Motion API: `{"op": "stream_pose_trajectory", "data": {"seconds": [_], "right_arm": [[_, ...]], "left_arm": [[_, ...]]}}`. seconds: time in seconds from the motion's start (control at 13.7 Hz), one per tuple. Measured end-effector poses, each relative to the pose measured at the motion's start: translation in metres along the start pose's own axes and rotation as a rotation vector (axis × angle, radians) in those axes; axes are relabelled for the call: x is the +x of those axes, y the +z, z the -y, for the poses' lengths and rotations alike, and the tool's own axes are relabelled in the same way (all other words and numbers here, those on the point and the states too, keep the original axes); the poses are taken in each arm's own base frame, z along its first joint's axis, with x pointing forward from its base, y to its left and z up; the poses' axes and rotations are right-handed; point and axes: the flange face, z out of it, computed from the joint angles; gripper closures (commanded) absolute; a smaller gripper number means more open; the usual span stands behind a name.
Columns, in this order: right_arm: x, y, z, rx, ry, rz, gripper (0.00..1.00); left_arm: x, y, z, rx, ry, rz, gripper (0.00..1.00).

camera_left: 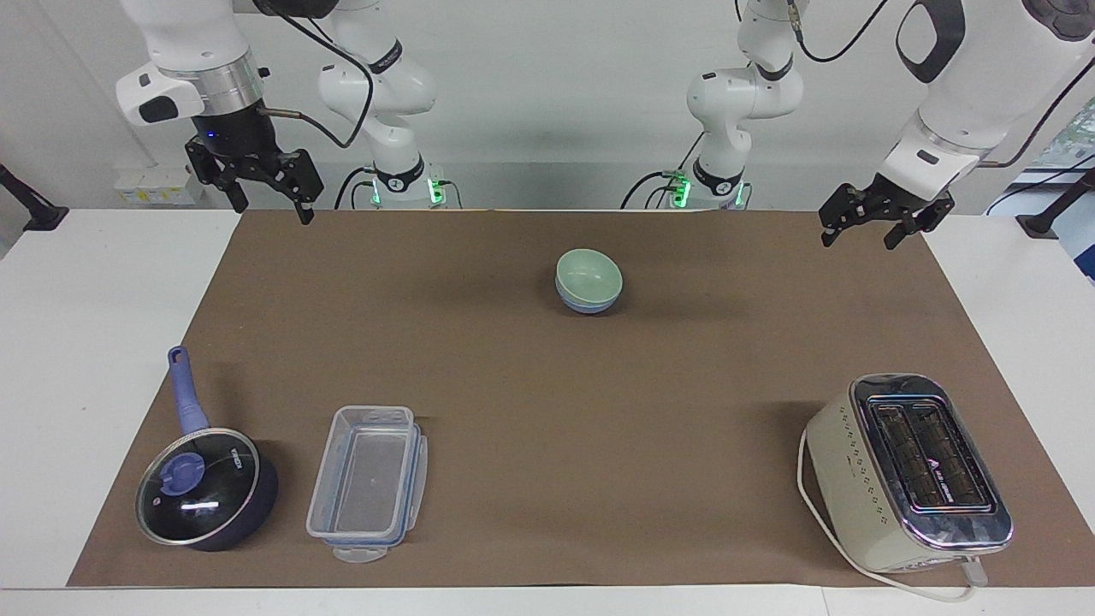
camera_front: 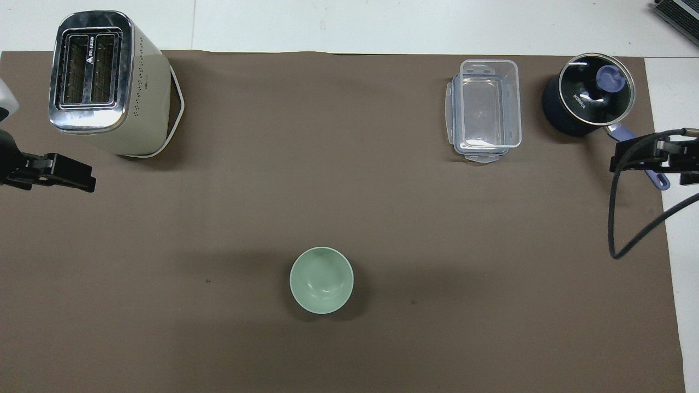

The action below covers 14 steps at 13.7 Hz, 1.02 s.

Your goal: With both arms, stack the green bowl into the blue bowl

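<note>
The pale green bowl [camera_left: 588, 272] sits nested inside the light blue bowl [camera_left: 590, 305], upright on the brown mat midway between the two arms. From above only the green bowl [camera_front: 321, 280] shows, with the blue one hidden under it. My right gripper [camera_left: 272, 210] hangs open and empty in the air over the mat's corner at the right arm's end [camera_front: 620, 161]. My left gripper [camera_left: 860, 239] hangs open and empty over the mat's edge at the left arm's end [camera_front: 82, 183]. Both are well away from the bowls.
A cream toaster [camera_left: 908, 470] stands farther from the robots at the left arm's end. A clear plastic container [camera_left: 368, 483] and a lidded dark saucepan [camera_left: 204, 488] with a blue handle stand farther out at the right arm's end. The brown mat [camera_left: 547, 411] covers the white table.
</note>
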Motion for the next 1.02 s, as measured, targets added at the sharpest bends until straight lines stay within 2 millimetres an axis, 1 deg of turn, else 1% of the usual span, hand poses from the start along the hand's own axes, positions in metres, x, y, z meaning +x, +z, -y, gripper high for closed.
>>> {"op": "stream_pose_trajectory", "data": {"seconds": [0.51,1.02], "right_arm": [[-0.0081,0.0059,0.0099,-0.01,-0.027,0.049,0.0],[-0.0089,0.0076,0.0099,-0.011,-0.029,0.053,0.0]], "left_arm": [[0.0,0.0,0.0,0.0,0.0,0.0,0.0],[0.0,0.0,-0.0001,0.0,0.0,0.0,0.0]]}}
